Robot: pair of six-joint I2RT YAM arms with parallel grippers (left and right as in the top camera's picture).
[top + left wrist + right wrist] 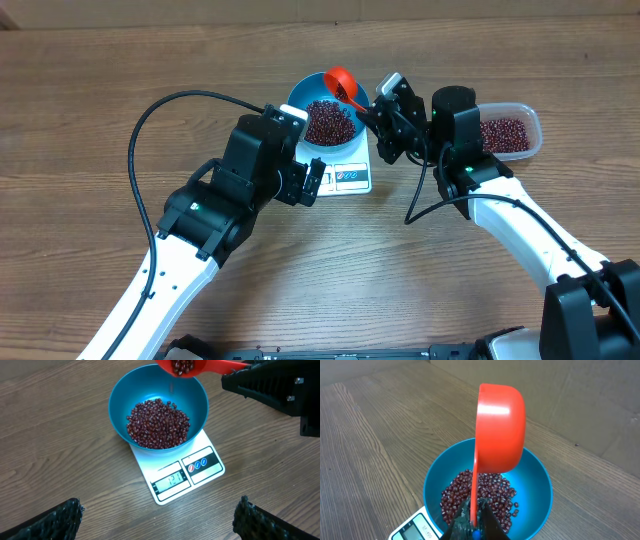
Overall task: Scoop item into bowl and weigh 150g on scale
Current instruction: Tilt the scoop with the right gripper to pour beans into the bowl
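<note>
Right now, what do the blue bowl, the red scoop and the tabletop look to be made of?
The bowl: likely plastic, smooth, an even bright blue with a soft sheen. The scoop: likely glossy plastic; its red-orange back shows a sharp highlight. The tabletop: wood or wood-look laminate, matte, with brown grain lines; which of the two cannot be told.

A robotics lab bench: white-and-black left arm at 7 o'clock, right arm at 4 o'clock, loose black cable, wood-grain table, cardboard backdrop along 12 o'clock
</note>
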